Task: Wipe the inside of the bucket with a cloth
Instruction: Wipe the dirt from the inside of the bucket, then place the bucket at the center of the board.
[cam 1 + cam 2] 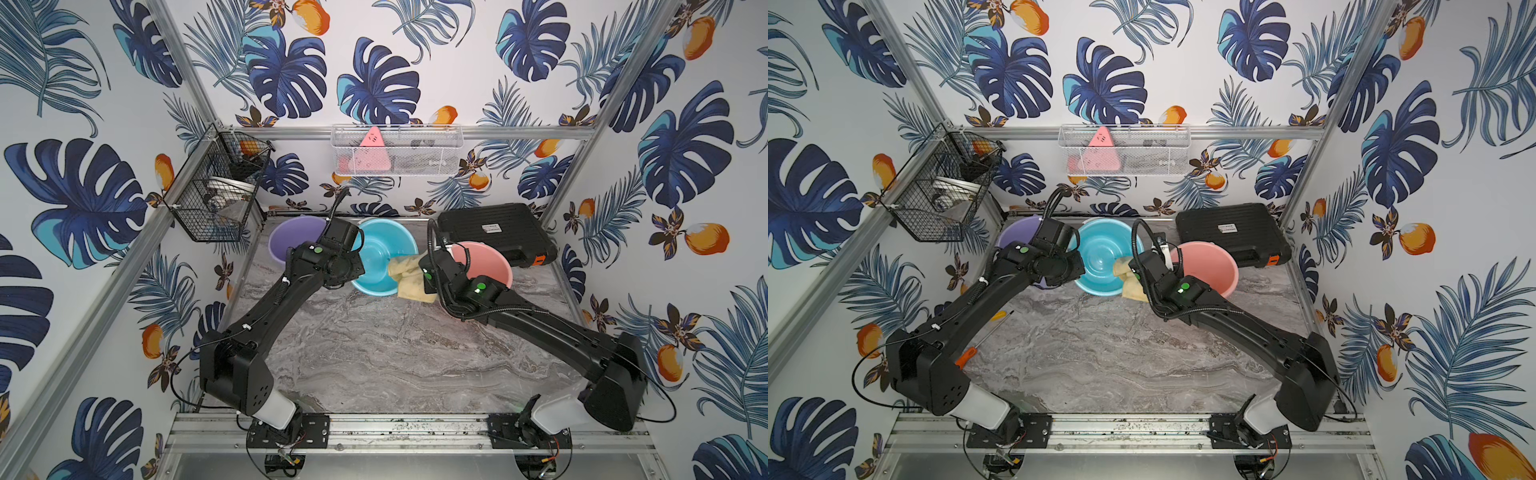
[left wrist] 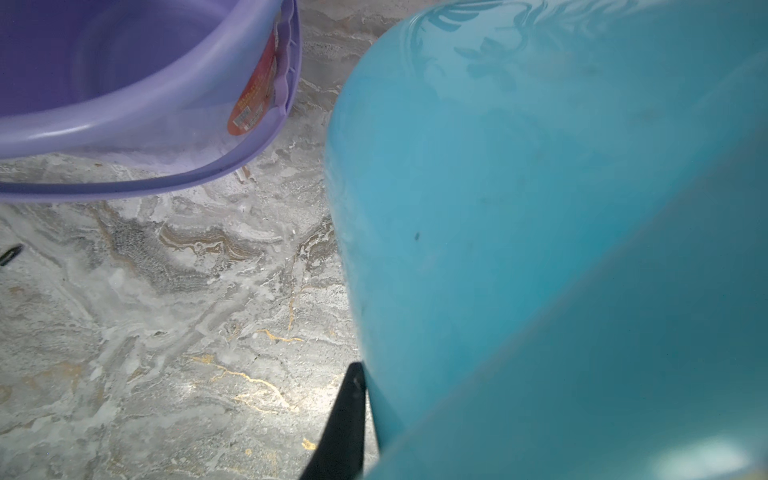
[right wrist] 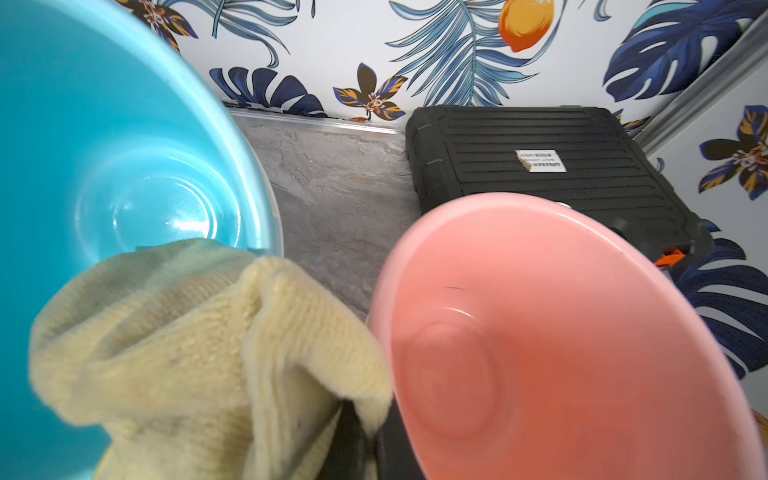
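Observation:
The blue bucket (image 1: 382,257) (image 1: 1100,257) lies tipped toward the front, between a purple one and a pink one. My left gripper (image 2: 368,374) is shut on its left rim; one black finger (image 2: 345,424) shows outside the wall (image 2: 498,208), the other is hidden. In both top views the wrist covers those jaws. The pale tan-yellow cloth (image 1: 409,276) (image 1: 1129,274) drapes over the bucket's right rim, part inside and part hanging to the table. My right gripper (image 3: 371,419) is shut on a bunched fold of the cloth (image 3: 187,340), just right of the bucket's mouth (image 3: 104,145).
The purple bucket (image 1: 291,237) (image 2: 124,83) stands left of the blue one, the tilted pink bucket (image 1: 486,262) (image 3: 540,332) right, against a black case (image 1: 494,230). Wire baskets (image 1: 216,187) (image 1: 395,149) hang on the walls. Screwdrivers (image 1: 965,357) lie by the left arm.

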`<state>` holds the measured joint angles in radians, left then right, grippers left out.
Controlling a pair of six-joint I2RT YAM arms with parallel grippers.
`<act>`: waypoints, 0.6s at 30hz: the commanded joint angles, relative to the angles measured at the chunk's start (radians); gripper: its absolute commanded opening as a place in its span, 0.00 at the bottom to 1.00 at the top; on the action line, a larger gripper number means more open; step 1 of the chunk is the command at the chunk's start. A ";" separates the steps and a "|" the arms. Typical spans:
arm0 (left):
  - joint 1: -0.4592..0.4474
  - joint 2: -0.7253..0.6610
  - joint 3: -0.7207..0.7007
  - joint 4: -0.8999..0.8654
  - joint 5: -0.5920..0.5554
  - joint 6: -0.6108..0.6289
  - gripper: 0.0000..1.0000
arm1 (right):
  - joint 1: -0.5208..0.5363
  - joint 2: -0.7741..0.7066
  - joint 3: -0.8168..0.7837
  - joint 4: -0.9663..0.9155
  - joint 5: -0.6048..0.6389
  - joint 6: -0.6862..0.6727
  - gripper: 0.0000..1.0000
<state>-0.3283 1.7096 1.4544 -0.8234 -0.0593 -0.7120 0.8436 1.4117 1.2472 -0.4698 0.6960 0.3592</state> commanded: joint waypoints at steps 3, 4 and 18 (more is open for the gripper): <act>0.018 0.027 0.018 0.072 0.059 -0.040 0.00 | 0.028 -0.219 -0.081 0.017 -0.152 0.011 0.00; 0.022 0.031 0.021 0.073 0.068 -0.044 0.00 | 0.033 -0.255 -0.093 0.022 -0.189 -0.001 0.00; 0.029 0.206 0.252 -0.045 0.213 -0.068 0.00 | 0.037 -0.479 -0.041 0.013 -0.354 -0.069 0.00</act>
<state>-0.3012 1.8854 1.6634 -0.8539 0.1200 -0.7620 0.8806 0.9390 1.1904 -0.4610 0.3576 0.3115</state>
